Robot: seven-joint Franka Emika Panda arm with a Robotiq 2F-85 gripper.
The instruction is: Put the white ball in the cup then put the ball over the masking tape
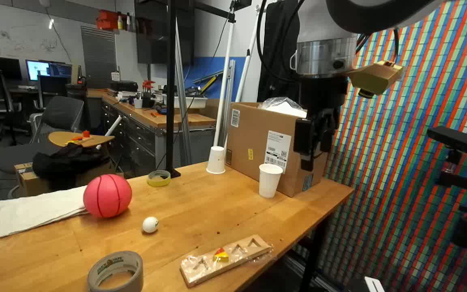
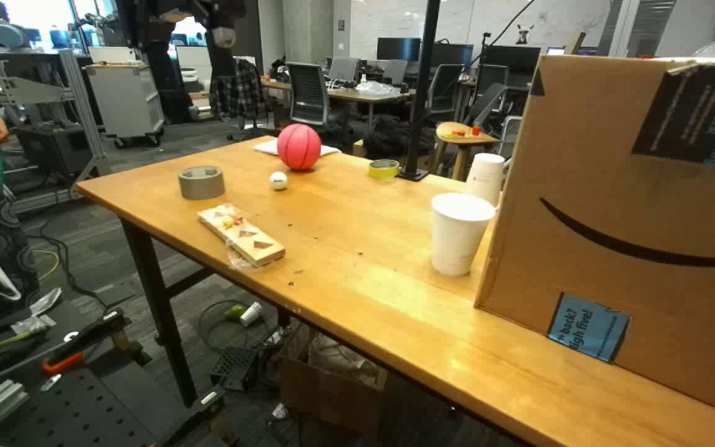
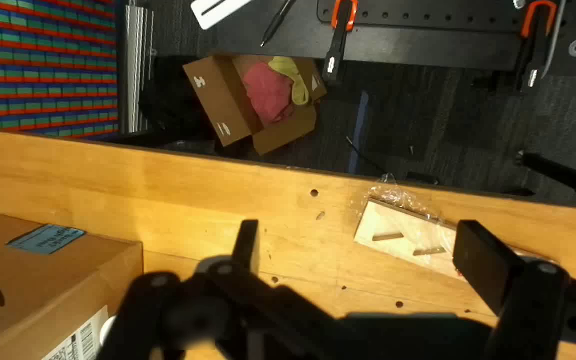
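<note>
A carton (image 1: pixel 249 138) is standing near one end of the table (image 1: pixel 201 207); a wrapped block (image 1: pixel 233 258) is lying near the tape (image 2: pixel 202 186). The white ball (image 1: pixel 150 225), showing a dark mark, is resting near the seamed red ball (image 1: pixel 108 196). The gripper (image 3: pixel 358 245) is hanging above, spread wide.

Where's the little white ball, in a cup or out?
Out: in both exterior views, the white ball sits right on the wooden table.

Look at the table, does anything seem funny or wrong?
Yes: the upside-down white cup stands between the black pole and the cardboard box. Its narrow end points up, odd because the upright white cup has its mouth up. I see no spill on the table.
</note>
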